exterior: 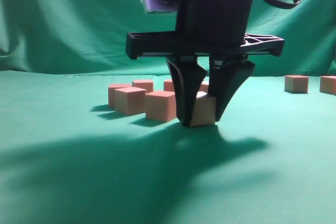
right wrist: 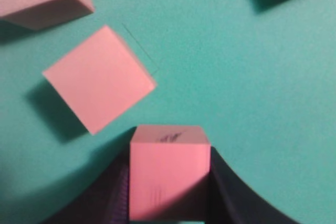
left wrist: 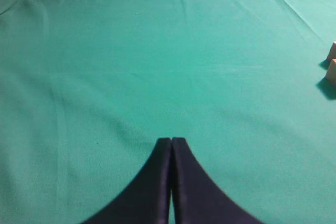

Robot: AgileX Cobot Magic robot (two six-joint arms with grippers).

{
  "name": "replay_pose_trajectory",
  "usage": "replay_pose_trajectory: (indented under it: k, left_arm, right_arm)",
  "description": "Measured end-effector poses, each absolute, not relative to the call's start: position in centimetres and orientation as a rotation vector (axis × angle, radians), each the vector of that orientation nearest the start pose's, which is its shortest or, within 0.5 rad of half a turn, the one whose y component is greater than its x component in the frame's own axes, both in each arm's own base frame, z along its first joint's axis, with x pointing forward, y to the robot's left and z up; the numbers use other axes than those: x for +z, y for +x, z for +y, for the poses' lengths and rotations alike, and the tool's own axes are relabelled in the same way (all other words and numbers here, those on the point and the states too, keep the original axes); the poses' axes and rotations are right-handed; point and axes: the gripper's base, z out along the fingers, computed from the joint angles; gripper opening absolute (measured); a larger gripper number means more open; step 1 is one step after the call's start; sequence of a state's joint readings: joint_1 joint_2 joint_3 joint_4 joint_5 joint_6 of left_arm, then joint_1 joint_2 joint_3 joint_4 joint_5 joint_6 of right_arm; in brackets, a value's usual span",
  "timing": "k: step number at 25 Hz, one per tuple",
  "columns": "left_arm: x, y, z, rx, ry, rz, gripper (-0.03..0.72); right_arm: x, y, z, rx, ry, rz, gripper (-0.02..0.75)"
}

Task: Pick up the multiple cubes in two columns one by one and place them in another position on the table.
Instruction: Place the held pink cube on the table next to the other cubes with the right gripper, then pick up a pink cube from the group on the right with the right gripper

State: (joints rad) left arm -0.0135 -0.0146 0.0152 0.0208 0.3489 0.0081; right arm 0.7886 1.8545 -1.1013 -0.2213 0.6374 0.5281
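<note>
The left pincer [left wrist: 171, 142] is seen pressed together over bare desk [left wrist: 157, 66]; a cluster of cubes [exterior: 144, 99] lies mid-desk; the right pincer [exterior: 202, 121] is clamped on one cube [exterior: 203, 112] resting on the cloth; two cubes [exterior: 296, 83] sit near the far right edge.

The left gripper [left wrist: 171, 145] was seen closed above the table [left wrist: 157, 66], with cubes [left wrist: 332, 61] at the right edge.

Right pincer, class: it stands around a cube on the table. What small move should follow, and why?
Probably a straight lift: the right pincer already clasps the cube on both sides, the cube seems to rest on the table, and neighbouring cubes sit close.
</note>
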Motion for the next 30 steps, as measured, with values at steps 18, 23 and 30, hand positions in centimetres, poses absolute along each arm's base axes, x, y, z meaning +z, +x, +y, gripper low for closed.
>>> replay_pose_trajectory:
  k: [18,23,30]
  left_arm:
    - [17.7,5.3,0.0,0.017,0.033,1.833,0.000]
    - [17.7,5.3,0.0,0.017,0.033,1.833,0.000]
    - [17.7,5.3,0.0,0.017,0.033,1.833,0.000]
  right_arm:
    - [22.2,25.3,22.7,-0.061,-0.657,2.689,0.643]
    - [29.7,24.8,20.5,-0.156,-0.623,2.525,0.585]
    - [34.9,24.1,15.6,-0.491,-0.538,2.378,0.585]
